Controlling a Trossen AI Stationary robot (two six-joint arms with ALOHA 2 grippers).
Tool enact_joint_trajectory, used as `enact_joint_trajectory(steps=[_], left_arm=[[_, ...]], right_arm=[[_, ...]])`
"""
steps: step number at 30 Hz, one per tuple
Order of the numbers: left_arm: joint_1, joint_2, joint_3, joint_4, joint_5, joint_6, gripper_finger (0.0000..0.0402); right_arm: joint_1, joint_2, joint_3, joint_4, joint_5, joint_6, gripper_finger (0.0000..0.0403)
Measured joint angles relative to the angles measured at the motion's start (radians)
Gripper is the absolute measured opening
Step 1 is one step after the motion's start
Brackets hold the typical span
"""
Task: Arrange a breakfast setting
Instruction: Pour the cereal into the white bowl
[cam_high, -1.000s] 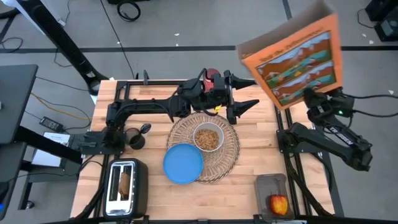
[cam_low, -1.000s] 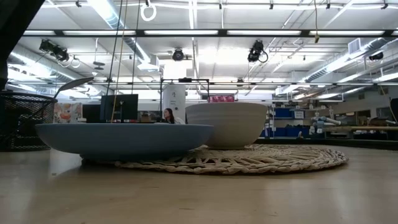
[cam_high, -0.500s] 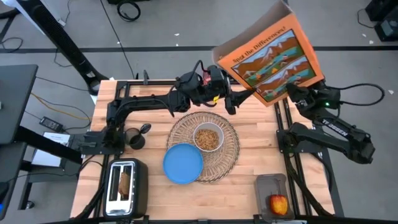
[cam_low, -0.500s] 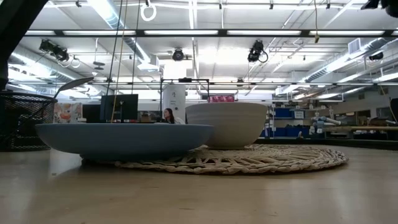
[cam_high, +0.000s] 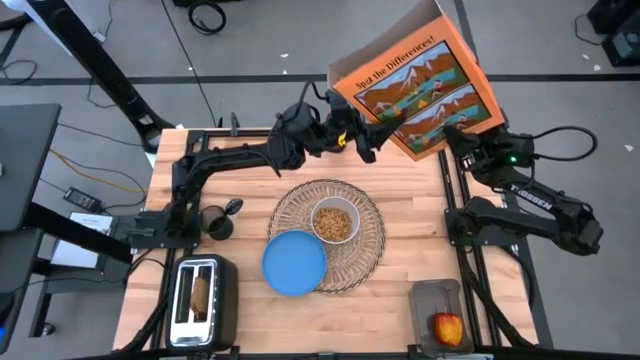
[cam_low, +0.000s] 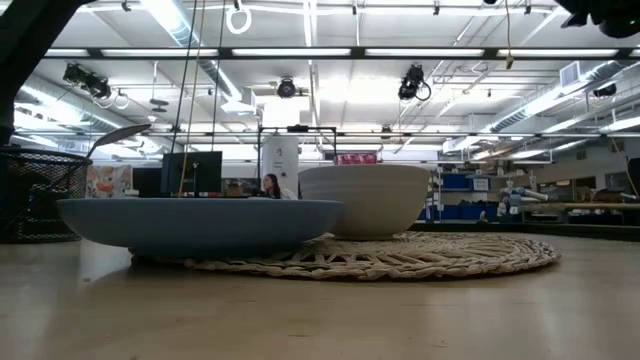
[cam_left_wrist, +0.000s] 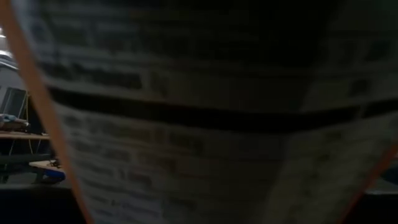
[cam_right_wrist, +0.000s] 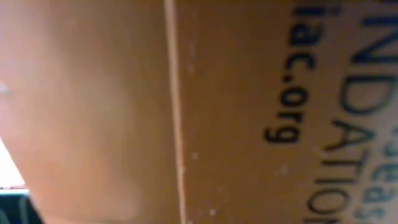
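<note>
The orange cereal box (cam_high: 418, 85) carries the heading "Spot the Differences!" above two picture panels in the high view. In the right wrist view its orange side (cam_right_wrist: 249, 112) shows ".org" and the partial capitals "NDATION".

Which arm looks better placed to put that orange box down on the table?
The left, probably. The right tool still grips the cereal box at its lower corner, holding it above the table's far edge. The left tool is already closing on the box's side to take it over.
</note>
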Motion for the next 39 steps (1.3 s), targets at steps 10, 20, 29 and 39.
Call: enact_joint_trajectory(steps=[10,20,29,39], left_arm=[[0.002,0.0,0.0,0.002,0.003,0.012,0.0211],[0.011,-0.013,-0.001,0.002,0.017,0.018,0.0213],[0.028,-0.092,-0.002,-0.07,0.079,0.034,0.0208],[0.044,-0.196,-0.001,-0.193,0.087,0.116,0.0207]], right_arm=[[0.0,0.008,0.001,-0.005,0.001,-0.018,0.0265],[0.0,0.012,0.0,-0.037,-0.017,-0.024,0.0349],[-0.002,-0.014,0.0,-0.112,-0.062,-0.027,0.0375],[0.002,-0.054,0.0,-0.255,-0.086,-0.102,0.037]])
